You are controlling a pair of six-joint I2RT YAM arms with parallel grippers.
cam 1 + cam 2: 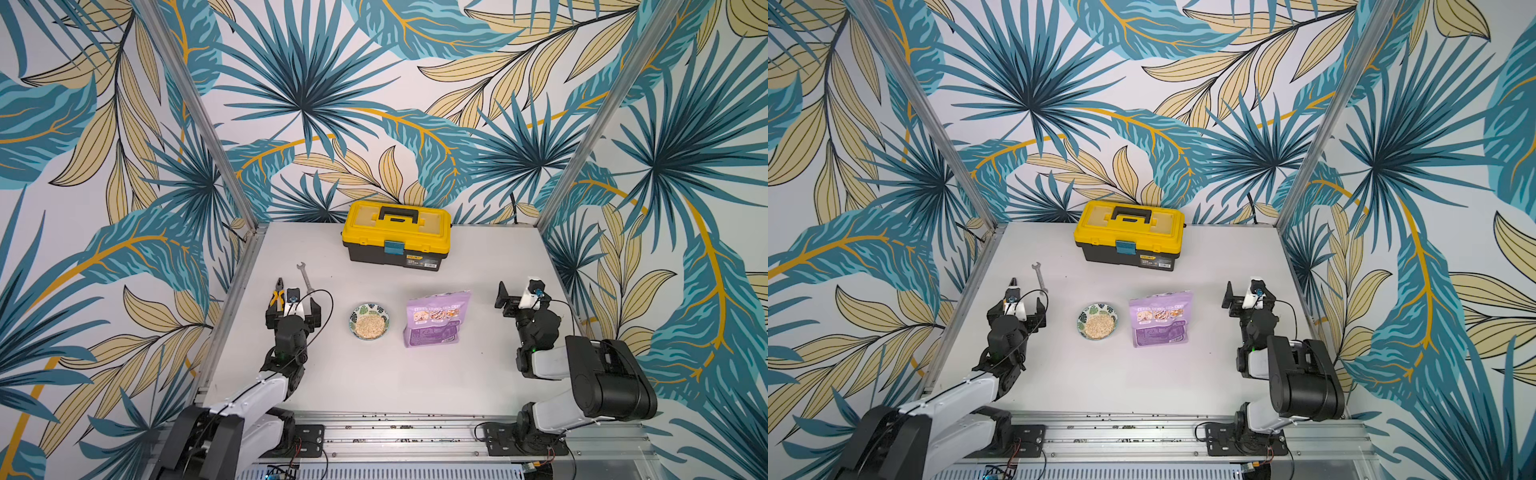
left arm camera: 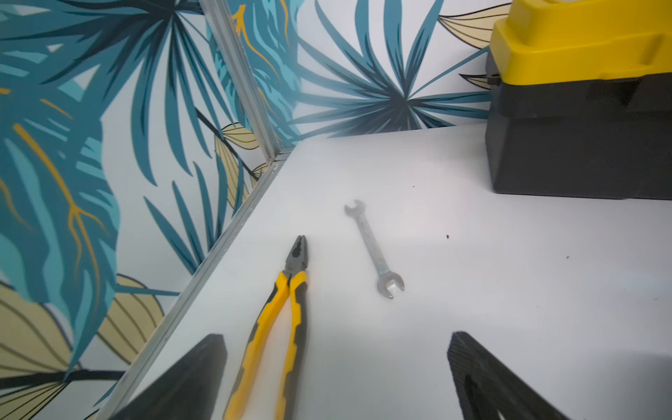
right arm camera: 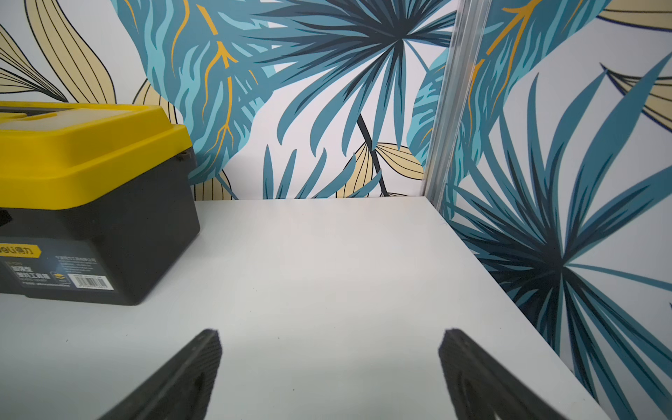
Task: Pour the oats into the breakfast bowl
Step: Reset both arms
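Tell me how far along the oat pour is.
Looks done: oats lie in the breakfast bowl. Nothing is in hand: left gripper and right gripper are open and empty, apart from the pouch on the table. Left: nothing that I can see.

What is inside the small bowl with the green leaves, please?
Pale tan oats lie in the breakfast bowl, in both top views. Green leaf print shows on the inner wall around them. The bowl's floor is hidden under the oats, so their depth cannot be told.
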